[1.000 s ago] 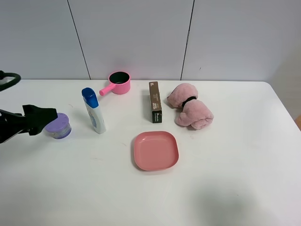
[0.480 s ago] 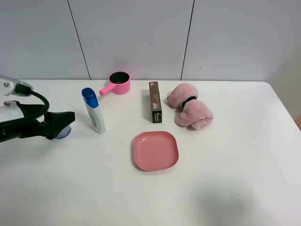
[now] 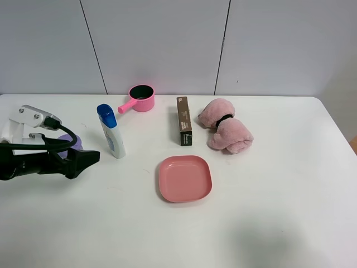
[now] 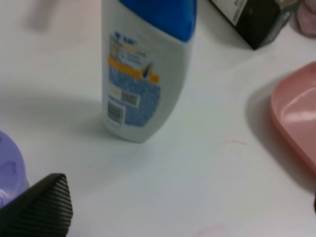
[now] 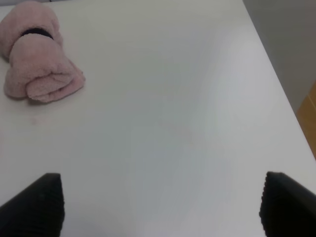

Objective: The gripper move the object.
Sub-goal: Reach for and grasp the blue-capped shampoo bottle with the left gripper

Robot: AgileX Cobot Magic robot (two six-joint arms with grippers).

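The white shampoo bottle (image 3: 111,131) with a blue cap stands upright on the table, left of centre. It is in the upper middle of the left wrist view (image 4: 143,84), label facing the camera. My left gripper (image 3: 89,158) is a black claw low over the table, just left of and in front of the bottle, not touching it. Its jaws are wide open and empty (image 4: 180,207), with one fingertip (image 4: 44,207) visible. My right gripper (image 5: 160,207) is open and empty over bare table and does not show in the exterior high view.
A purple-lidded jar (image 3: 71,139) sits partly behind my left arm. A pink saucepan (image 3: 139,98) stands at the back. A dark box (image 3: 183,120), a rolled pink towel (image 3: 226,133) and a pink plate (image 3: 184,178) lie to the bottle's right.
My left arm has come in from the table's left edge and moved right, past the purple jar, toward the bottle. The bottle has not moved.
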